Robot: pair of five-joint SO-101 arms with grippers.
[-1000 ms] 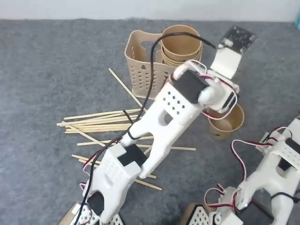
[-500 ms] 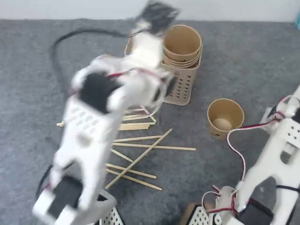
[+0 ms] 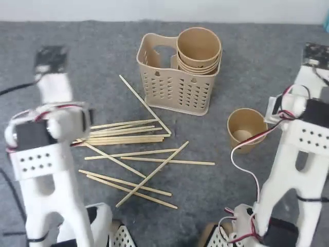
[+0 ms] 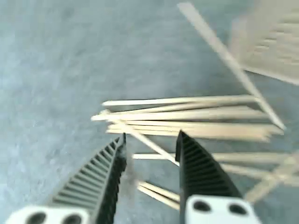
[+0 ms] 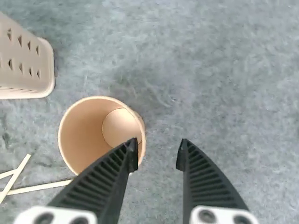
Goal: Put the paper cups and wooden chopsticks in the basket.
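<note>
A beige slotted basket (image 3: 175, 85) stands at the back with a stack of paper cups (image 3: 199, 47) in its right end. One loose paper cup (image 3: 247, 128) stands upright to its right. Several wooden chopsticks (image 3: 128, 139) lie scattered in front of the basket. My left gripper (image 4: 150, 140) hangs open above the left end of the chopstick bundle (image 4: 187, 116), holding nothing. My right gripper (image 5: 157, 142) is open beside the loose cup (image 5: 98, 133), one fingertip over its rim. The left arm (image 3: 41, 149) and right arm (image 3: 303, 134) stand at the sides.
Grey carpet covers the table. The basket's corner (image 5: 23, 60) lies near the loose cup, and the basket wall (image 4: 271, 42) is beyond the chopsticks. One long chopstick (image 3: 144, 103) runs diagonally toward the basket. Bare carpet lies right of the cup.
The left arm swung from over the loose cup across to the left, above the chopsticks. The right arm came forward to the cup. No chopsticks shifted.
</note>
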